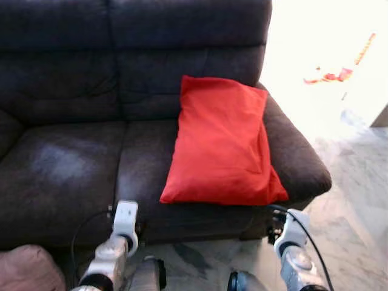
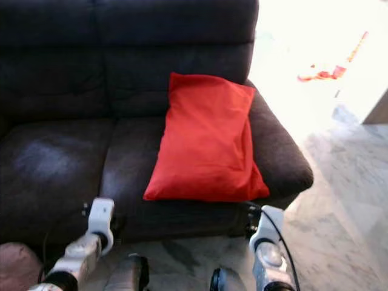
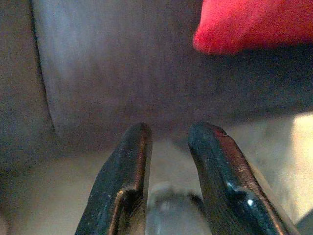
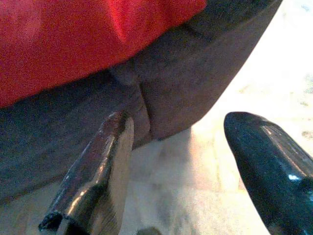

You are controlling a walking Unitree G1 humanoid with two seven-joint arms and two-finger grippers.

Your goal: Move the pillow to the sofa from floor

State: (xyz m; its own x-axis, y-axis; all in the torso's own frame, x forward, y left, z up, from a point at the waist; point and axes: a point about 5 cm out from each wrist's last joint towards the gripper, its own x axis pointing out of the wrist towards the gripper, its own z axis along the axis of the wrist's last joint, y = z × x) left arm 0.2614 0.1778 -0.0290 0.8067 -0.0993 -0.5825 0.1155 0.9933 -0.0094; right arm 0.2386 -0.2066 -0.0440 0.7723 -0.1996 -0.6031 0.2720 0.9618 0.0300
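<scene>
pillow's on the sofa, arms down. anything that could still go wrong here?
The red pillow lies on the sofa seat with its lower edge at the front lip, so it might slide off. The left gripper and right gripper sit low by the sofa front, both open; lifting either could snag that edge.

No text, label, brand, number or sign can be read anywhere.

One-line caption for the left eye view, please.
Red pillow lies on the dark sofa by its right armrest; both arms are lowered before it.
</scene>
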